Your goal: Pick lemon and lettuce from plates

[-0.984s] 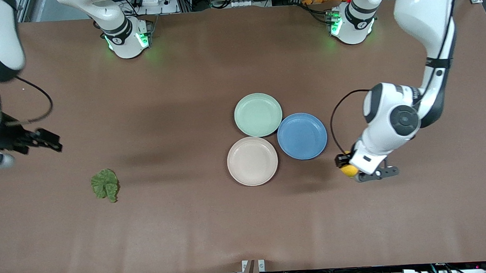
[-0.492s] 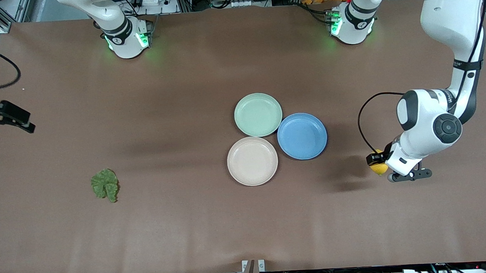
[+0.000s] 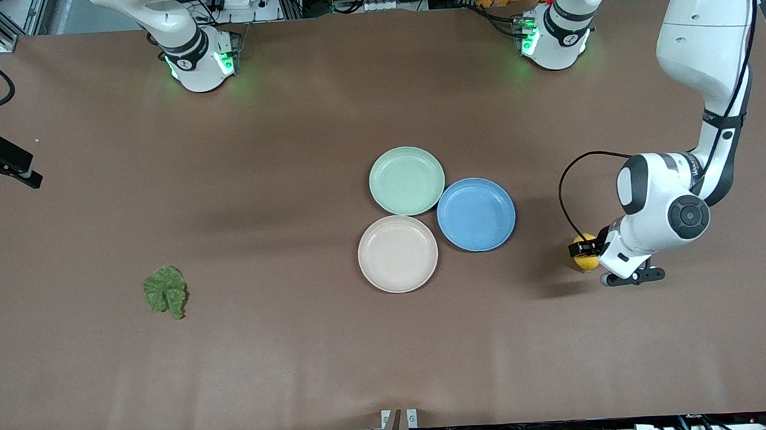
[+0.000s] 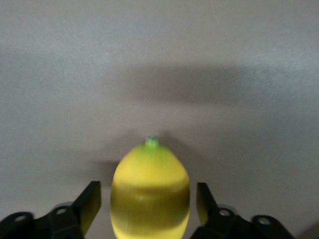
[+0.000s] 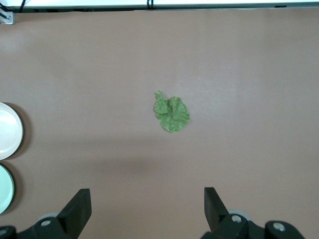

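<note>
The yellow lemon (image 3: 585, 261) sits low at the table, beside the blue plate toward the left arm's end. My left gripper (image 3: 590, 264) is around it. In the left wrist view the lemon (image 4: 150, 191) lies between the fingers (image 4: 89, 204) with a gap on each side, so the jaws are open. The dark green lettuce (image 3: 165, 292) lies flat on the bare table toward the right arm's end; the right wrist view shows it too (image 5: 172, 113). My right gripper (image 3: 10, 170) is open and empty, up high at the table's edge. The mint green plate (image 3: 407, 180) and beige plate (image 3: 397, 253) are empty.
A blue plate (image 3: 476, 214) touches both other plates and is empty. The right wrist view catches the beige plate (image 5: 7, 130) and the mint plate (image 5: 4, 189) at its border. Both arm bases stand along the table edge farthest from the front camera.
My left gripper carried the lemon away from the blue plate toward the left arm's end, then came back slightly and lower. My right gripper pulled back toward the table's edge.
</note>
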